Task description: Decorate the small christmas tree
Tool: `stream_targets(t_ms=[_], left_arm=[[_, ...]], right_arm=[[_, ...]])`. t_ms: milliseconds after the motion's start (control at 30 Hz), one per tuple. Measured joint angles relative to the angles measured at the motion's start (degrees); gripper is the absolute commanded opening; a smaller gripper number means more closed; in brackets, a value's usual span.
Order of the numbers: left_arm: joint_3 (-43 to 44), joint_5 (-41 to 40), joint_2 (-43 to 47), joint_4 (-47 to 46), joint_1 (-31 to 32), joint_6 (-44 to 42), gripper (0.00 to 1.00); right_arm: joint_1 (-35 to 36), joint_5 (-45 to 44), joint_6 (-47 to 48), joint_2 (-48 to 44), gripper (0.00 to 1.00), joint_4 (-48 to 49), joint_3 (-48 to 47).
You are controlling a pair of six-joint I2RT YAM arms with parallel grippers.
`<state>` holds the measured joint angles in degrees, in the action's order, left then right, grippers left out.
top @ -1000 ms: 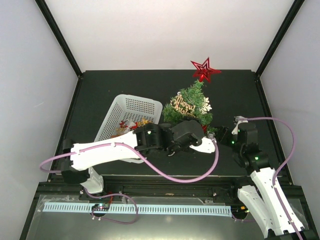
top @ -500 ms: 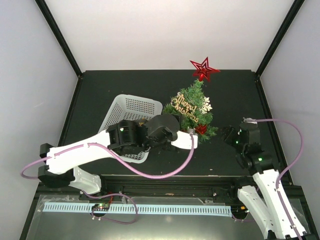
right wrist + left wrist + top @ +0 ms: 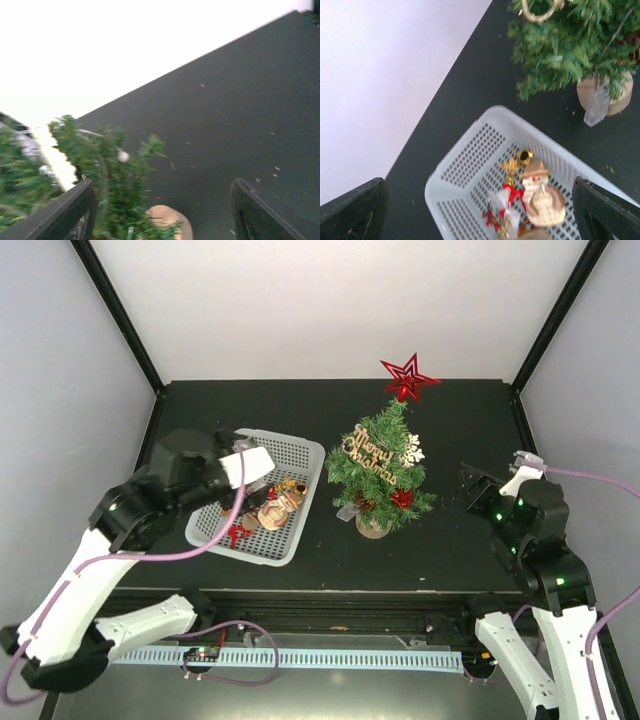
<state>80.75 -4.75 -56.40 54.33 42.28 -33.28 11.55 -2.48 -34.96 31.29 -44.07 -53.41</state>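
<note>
Left gripper [image 3: 479, 200], off the tree [image 3: 380, 465], is back over the basket [image 3: 285, 450], jaws wide and empty (right gripper [image 3: 162, 206] gapes too): both arms are drawing back.

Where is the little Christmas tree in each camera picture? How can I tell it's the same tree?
Top external: the small christmas tree stands just right of the middle, beside the white basket.
Left wrist: top right corner, above the basket in the picture.
Right wrist: bottom left, blurred, only lower branches.
Shared landmark: its round tan base, under the branches in every view.
</note>
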Motion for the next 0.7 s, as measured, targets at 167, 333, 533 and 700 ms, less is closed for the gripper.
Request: stream_targets(t_ms=[167,333,533,700], left_arm=[[-2.32,10.84,7.52,5.97,-8.81,2.14,0.99],[-3.78,21.81,11.21,9.66,-14.12,4.35,0.99],[-5.92,31.63,14.19,12.46,-19.67,6.62,0.99],[-8.57,37.38,18.29,14.25,-23.61,7.58,0.99]], right_arm=[[0.20,5.75,1.88,0.50,1.00,-1.46,-6.27],[1.92,6.21,3.41,-2.16,1.00,-5.77,-14.97],[2.12,8.24,3.61,-3.32,1.00,-13.14,-24.87],[2.19,9.38,3.61,-4.61,1.00,-19.65,-26.67]])
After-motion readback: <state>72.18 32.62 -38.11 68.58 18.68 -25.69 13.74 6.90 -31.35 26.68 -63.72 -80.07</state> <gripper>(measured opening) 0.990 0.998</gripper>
